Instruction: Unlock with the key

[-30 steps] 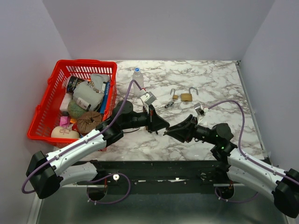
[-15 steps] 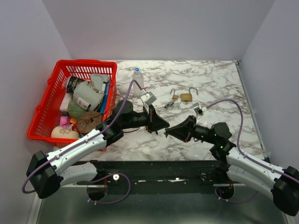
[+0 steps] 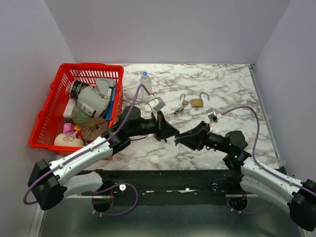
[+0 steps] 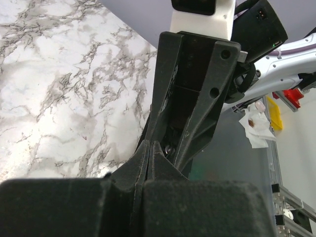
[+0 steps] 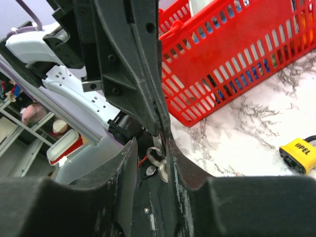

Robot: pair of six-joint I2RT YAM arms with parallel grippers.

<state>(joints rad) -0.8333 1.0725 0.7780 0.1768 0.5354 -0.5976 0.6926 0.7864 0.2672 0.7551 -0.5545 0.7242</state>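
- Marble table [image 3: 232,84], red basket [image 3: 49,123] on the left.
- Left claw [image 3: 174,134] pinches the key [image 5: 162,171], near the table's front.
- Right claw [image 3: 177,140] gapes around the key.
- Brass padlock [image 3: 197,102] lies farther back.

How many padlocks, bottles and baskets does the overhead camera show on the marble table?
Padlocks: 2, the large padlock and the small padlock
Bottle: 1
Red basket: 1
Total: 4
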